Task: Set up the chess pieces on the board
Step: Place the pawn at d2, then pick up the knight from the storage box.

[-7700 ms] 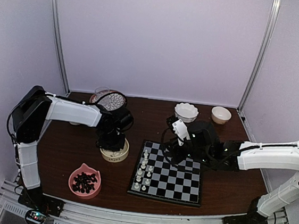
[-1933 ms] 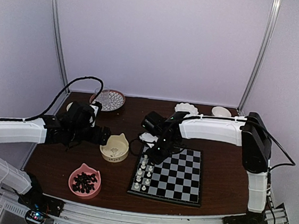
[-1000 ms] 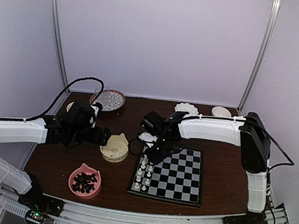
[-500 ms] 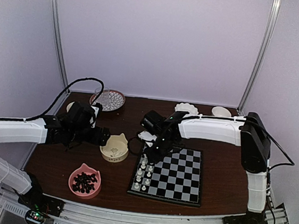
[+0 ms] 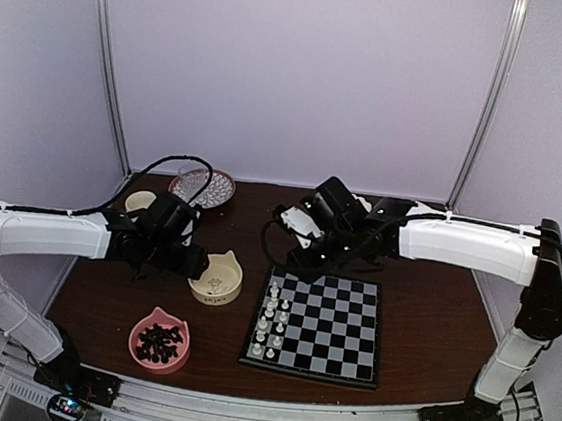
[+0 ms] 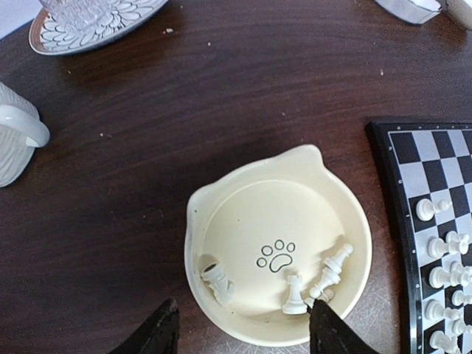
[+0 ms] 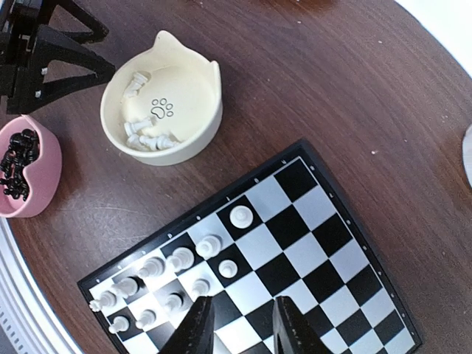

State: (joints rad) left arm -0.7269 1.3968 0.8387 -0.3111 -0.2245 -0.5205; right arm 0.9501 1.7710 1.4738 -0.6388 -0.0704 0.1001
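Chess pieces [image 6: 293, 295] of white plastic are split. A handful sit in the cream cat-eared bowl [image 6: 243, 214], and the rest stand in two short rows along the left side of the board [image 7: 324, 251]. The board lies on the counter [image 5: 428, 347] just right of that bowl.

Fetching the next man from the bowl looks to be the step in hand. The left pincer [image 6: 243, 333] hangs over the bowl's near rim, released, its fingers spread wide with nothing between them. The right pincer [image 7: 243, 324] hovers above the board, likewise released and empty, close to the standing rows. Roughly eleven men are up, so I judge the white side well over half done.

The next move calls for lowering the left pincer onto one man only. The one that lies apart looks the easiest catch, since two of the others lie tipped and touching. It then needs a free square beside the rows, set down without knocking its neighbours.

Containers, left to right:
- A ribbed white cup [image 6: 15, 140], its contents hidden.
- A patterned plate [image 6: 44, 40] bearing a glass [image 6: 74, 9].
- A pink bowl [image 5: 138, 326] heaped with dark pieces [image 5: 158, 342], likely the black men.
- The cream bowl, with a paw print on its floor, holding about four white men.
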